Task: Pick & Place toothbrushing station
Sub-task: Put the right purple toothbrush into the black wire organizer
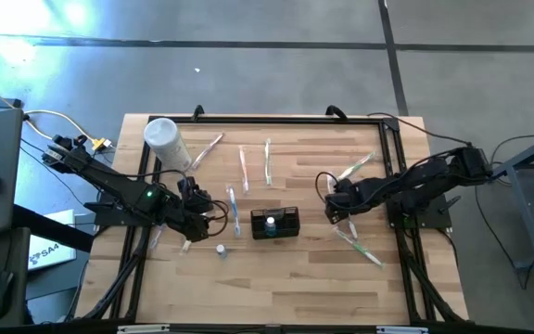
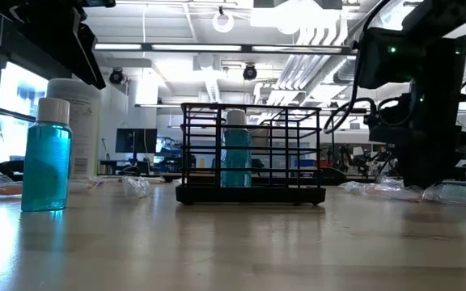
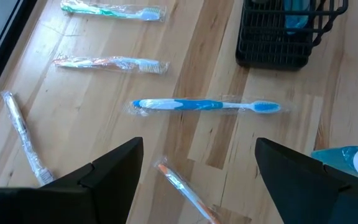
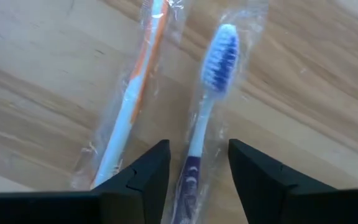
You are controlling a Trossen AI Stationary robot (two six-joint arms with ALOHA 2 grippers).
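Note:
The toothbrushing station [image 1: 275, 224], a black wire holder, stands mid-table with a blue bottle [image 2: 235, 153] inside it. My right gripper [image 4: 199, 149] hangs low over the table to the holder's right, pointing down. It is open, with its fingers on either side of the handle of a wrapped purple-and-blue toothbrush [image 4: 215, 68] that lies flat on the wood. My left gripper [image 3: 199, 146] waits open above the table to the holder's left [image 1: 196, 206]. A wrapped blue toothbrush [image 3: 207, 106] lies on the wood ahead of it. My right gripper's fingers [image 4: 151, 165] stand on either side of the purple toothbrush's handle [image 4: 191, 171], coming from above and lying across it. Whether they touch its wrapper cannot be told. The toothbrush lies flat on the table.
An orange-and-white wrapped toothbrush [image 4: 135, 93] lies right beside the purple one. More wrapped toothbrushes are scattered over the table [image 1: 267, 162]. A white canister [image 1: 165, 139] stands far left, and a small blue bottle [image 2: 47, 158] stands near the left gripper.

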